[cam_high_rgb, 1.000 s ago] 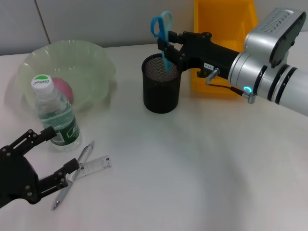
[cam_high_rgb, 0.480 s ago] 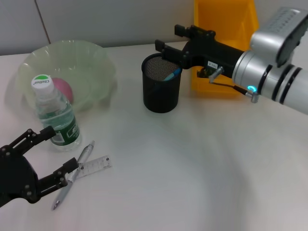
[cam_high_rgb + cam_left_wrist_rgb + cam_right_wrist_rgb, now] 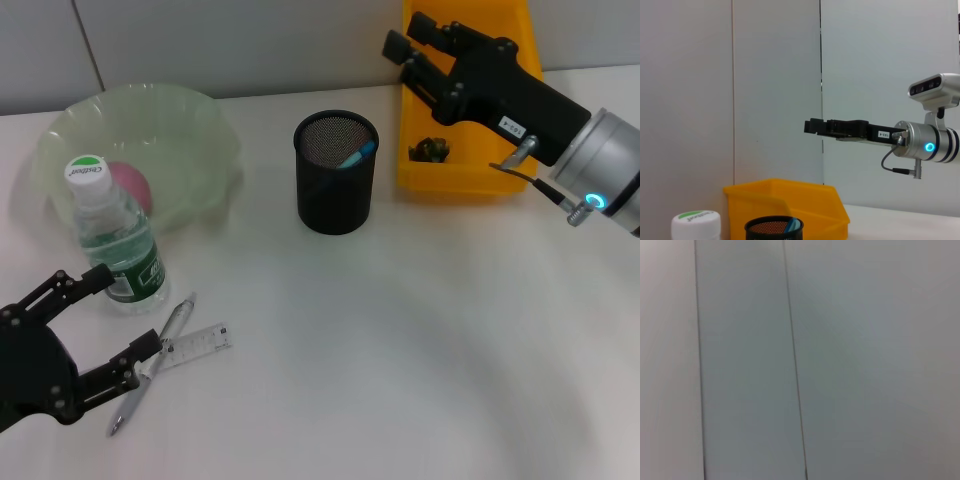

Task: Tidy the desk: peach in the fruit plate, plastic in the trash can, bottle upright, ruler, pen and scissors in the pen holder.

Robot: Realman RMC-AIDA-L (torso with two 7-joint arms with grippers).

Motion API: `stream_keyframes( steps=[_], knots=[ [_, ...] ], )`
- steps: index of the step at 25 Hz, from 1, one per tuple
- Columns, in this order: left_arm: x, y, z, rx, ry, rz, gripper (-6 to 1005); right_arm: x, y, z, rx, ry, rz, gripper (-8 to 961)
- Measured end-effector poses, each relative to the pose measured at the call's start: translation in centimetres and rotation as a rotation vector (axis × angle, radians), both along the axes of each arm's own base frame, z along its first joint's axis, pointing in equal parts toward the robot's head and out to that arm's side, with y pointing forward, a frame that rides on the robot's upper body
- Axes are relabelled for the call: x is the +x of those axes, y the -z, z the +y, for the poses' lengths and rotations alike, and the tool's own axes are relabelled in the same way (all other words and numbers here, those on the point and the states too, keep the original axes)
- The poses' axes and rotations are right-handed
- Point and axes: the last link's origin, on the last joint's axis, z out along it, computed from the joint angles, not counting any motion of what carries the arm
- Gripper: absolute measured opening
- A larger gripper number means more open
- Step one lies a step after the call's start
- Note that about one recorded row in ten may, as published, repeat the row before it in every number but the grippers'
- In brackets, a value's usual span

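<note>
The black mesh pen holder (image 3: 336, 172) stands mid-table with the scissors' blue handle (image 3: 355, 156) showing inside its rim. My right gripper (image 3: 408, 38) hangs open and holds nothing, above the yellow trash can (image 3: 470, 178), where a dark crumpled piece (image 3: 432, 150) lies. The bottle (image 3: 115, 238) stands upright beside the green fruit plate (image 3: 190, 115), which holds the pink peach (image 3: 132, 184). The silver pen (image 3: 160, 345) and clear ruler (image 3: 198, 346) lie on the table. My left gripper (image 3: 128, 312) is open at the front left, with its lower fingertip (image 3: 146, 347) high off the table, in front of the pen and ruler in the head view.
The left wrist view shows the right gripper (image 3: 812, 126) high above the trash can (image 3: 790, 200), the pen holder (image 3: 774, 229) and the bottle cap (image 3: 695, 222). A grey wall runs behind the table. The right wrist view shows only wall.
The scissors went from the right gripper's hold down into the pen holder. The right gripper let go and drew back to above the trash can. The left arm stayed still.
</note>
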Motion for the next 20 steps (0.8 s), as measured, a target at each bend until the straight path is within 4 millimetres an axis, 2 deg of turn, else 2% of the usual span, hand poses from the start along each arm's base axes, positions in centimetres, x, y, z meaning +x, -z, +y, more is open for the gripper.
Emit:
stream_keyframes(
  steps=[5, 7, 14, 20],
  knots=[
    [0.08, -0.02, 0.11, 0.001, 0.004, 0.001, 832, 0.15, 0.03, -0.10, -0.001, 0.002, 0.000, 375],
    [0.09, -0.01, 0.12, 0.001, 0.004, 0.001, 832, 0.13, 0.03, -0.09, -0.002, 0.000, -0.001, 144],
    [0.07, -0.05, 0.15, 0.002, 0.004, 0.002, 831, 0.16, -0.02, -0.08, -0.001, 0.000, -0.003, -3],
    [0.05, -0.09, 0.17, 0.002, 0.004, 0.004, 831, 0.19, 0.06, -0.16, -0.004, -0.001, -0.004, -2]
  ],
)
